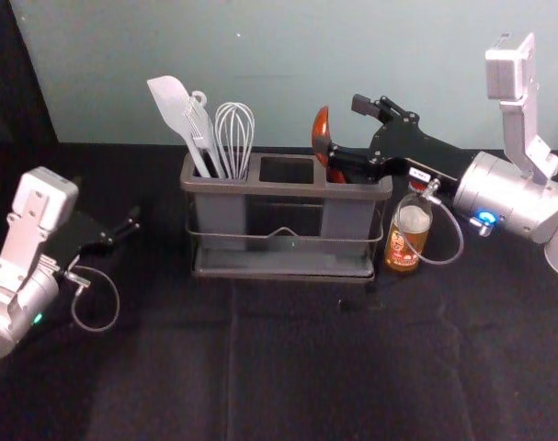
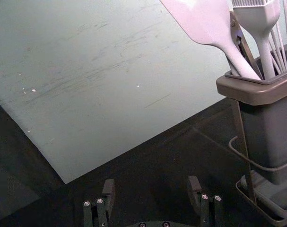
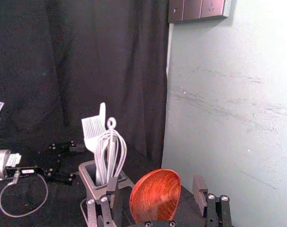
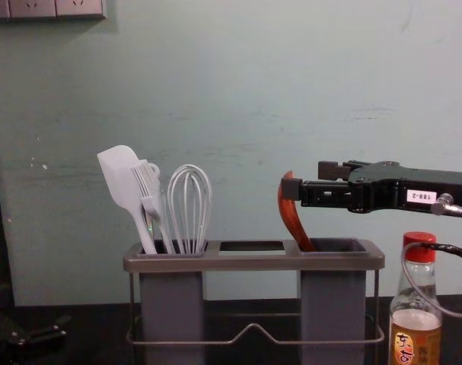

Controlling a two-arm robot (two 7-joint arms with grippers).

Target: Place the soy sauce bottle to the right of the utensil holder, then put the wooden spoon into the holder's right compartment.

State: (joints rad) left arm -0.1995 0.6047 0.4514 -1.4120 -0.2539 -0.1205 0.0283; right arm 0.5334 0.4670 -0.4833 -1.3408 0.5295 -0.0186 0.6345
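My right gripper (image 1: pixel 345 135) reaches in from the right over the holder's right compartment; in the chest view the right gripper (image 4: pixel 305 181) is level with the spoon's top, and in the right wrist view the right gripper (image 3: pixel 155 191) is open. The wooden spoon (image 4: pixel 291 213) leans in the right compartment, bowl up, with the open fingers around it. The utensil holder (image 1: pixel 283 188) stands mid-table. The soy sauce bottle (image 1: pixel 410 231) is upright just right of it. My left gripper (image 1: pixel 129 230) idles at the left; in its wrist view the left gripper (image 2: pixel 152 194) is open.
A white spatula (image 4: pixel 122 179), a brush (image 4: pixel 148 190) and a whisk (image 4: pixel 189 201) stand in the holder's left compartment. Behind the table rises a pale wall (image 1: pixel 306 64). The right arm's cable loops in front of the bottle.
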